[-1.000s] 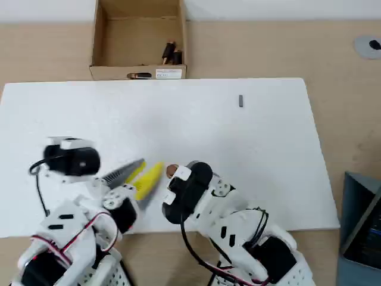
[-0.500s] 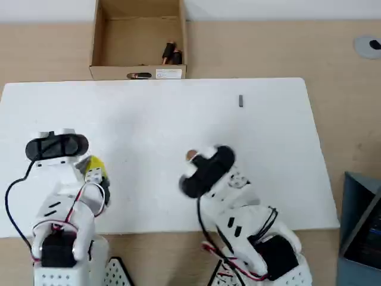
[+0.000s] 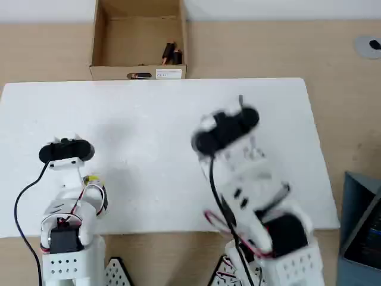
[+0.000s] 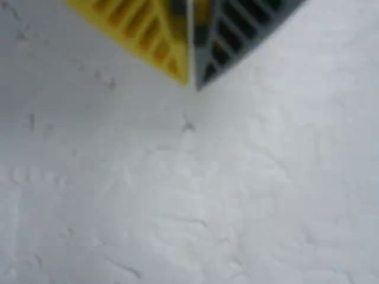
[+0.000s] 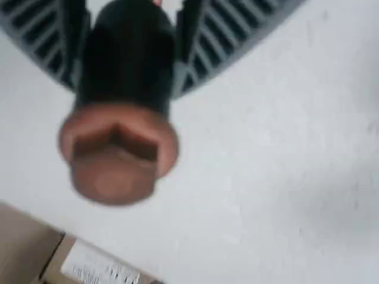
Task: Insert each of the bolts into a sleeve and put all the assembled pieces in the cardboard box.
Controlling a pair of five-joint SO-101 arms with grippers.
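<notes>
My right gripper (image 5: 130, 71) is shut on an assembled piece: a black sleeve (image 5: 129, 56) with a copper bolt head (image 5: 117, 155) sticking out past the fingertips. It hangs over the white mat, and a corner of the cardboard box (image 5: 32, 254) lies beyond it. In the high view the right arm (image 3: 226, 128) stands mid-mat, right of centre. The cardboard box (image 3: 98, 42) sits at the far edge with assembled pieces (image 3: 171, 53) in its right corner. My left gripper (image 4: 192, 80) is shut on nothing, its yellow and grey tips meeting just above the mat; the left arm (image 3: 65, 152) is front left.
A small dark part (image 3: 240, 99) lies on the white mat (image 3: 143, 119) just beyond the right arm. A dark piece (image 3: 140, 75) shows at the box's front wall. A grey bin (image 3: 360, 220) stands at the right, and a grey disc (image 3: 368, 46) at the far right corner.
The right arm has carried the assembled piece from the mat's front centre farther away and to the right. The left arm has swung back to the left and folded down.
</notes>
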